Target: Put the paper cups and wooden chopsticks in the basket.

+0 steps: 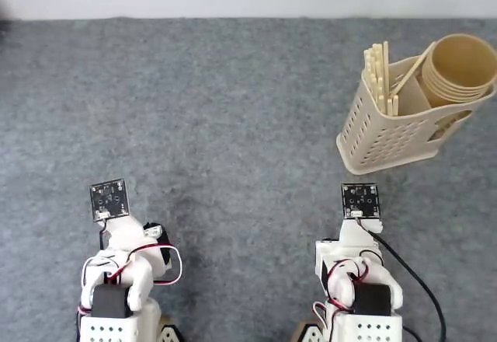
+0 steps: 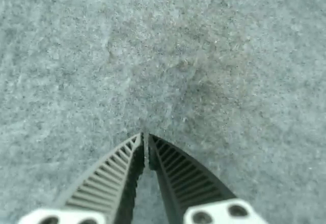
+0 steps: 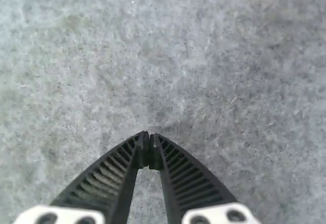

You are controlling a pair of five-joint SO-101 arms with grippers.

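Seeing the paper cups [image 1: 464, 66] and wooden chopsticks [image 1: 377, 74] already in the basket [image 1: 388, 136], far right on the desk [image 1: 194, 101], I judge the job done; both jaws are closed and empty, best parked clear of it.

Perforated plastic basket [image 1: 388, 132] — matt paper cups [image 1: 462, 70], wooden chopsticks [image 1: 378, 74] — fuzzy grey carpet [image 1: 217, 109].

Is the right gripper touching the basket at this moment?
Apart. In the right wrist view the right gripper is shut over bare carpet; the high view shows the basket beyond it.
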